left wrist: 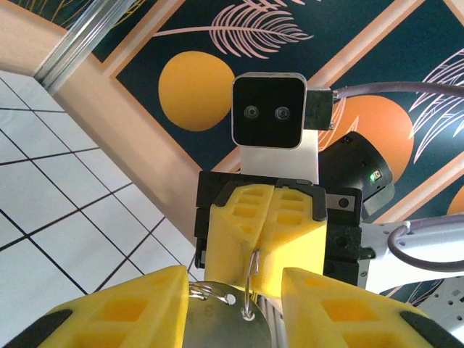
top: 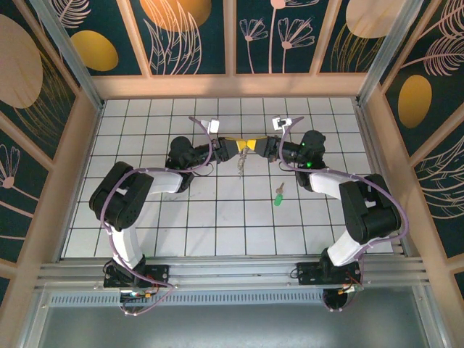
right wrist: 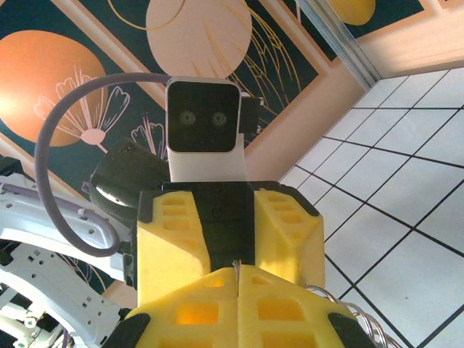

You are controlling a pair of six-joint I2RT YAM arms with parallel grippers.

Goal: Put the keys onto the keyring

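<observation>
With my right gripper [left wrist: 267,254] closed on the thin pale wire keyring [left wrist: 251,279] in mid-air and my left gripper [left wrist: 233,304] apart around a round silver piece [left wrist: 225,322], pinching or not I cannot tell, I fear any sideways pull slips the ring out, far from the small green-headed key [top: 278,197] lying on the tiles [top: 217,217].

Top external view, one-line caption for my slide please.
Left gripper and right gripper meet tip to tip above the tiled table, silver keys dangling below, green-headed key lying apart.

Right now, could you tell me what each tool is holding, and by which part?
The right tool pinches the keyring by its wire loop; the left tool's grip is unclear.
</observation>
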